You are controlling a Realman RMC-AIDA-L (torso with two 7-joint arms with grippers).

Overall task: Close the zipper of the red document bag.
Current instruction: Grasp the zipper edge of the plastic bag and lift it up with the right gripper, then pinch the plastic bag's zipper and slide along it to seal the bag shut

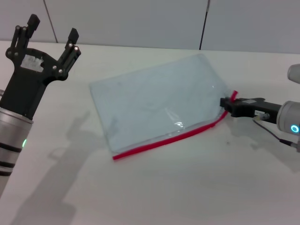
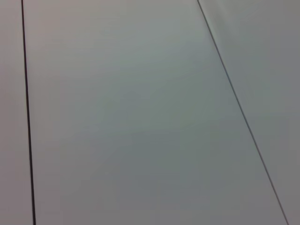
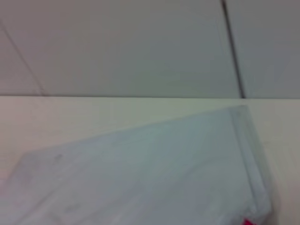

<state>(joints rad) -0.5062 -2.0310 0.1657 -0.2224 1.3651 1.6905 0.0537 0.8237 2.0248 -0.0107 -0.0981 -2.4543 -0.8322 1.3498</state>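
Note:
The red document bag (image 1: pixel 157 101) is a flat, translucent pale blue pouch lying slantwise on the white table. The zipper (image 1: pixel 164 141) is the red strip along its near long edge, curling up at the right corner. My right gripper (image 1: pixel 226 104) reaches in low from the right and is pinched on that right end of the zipper; the slider itself is hidden by the fingers. The right wrist view shows the bag (image 3: pixel 140 173) close up, with a bit of red zipper (image 3: pixel 251 221) at the edge. My left gripper (image 1: pixel 52 29) hangs open and raised at the far left, away from the bag.
The white table (image 1: pixel 187 187) runs out around the bag on every side. A pale panelled wall (image 1: pixel 140 18) stands behind its far edge. The left wrist view holds only that wall (image 2: pixel 140 117) with its dark seams.

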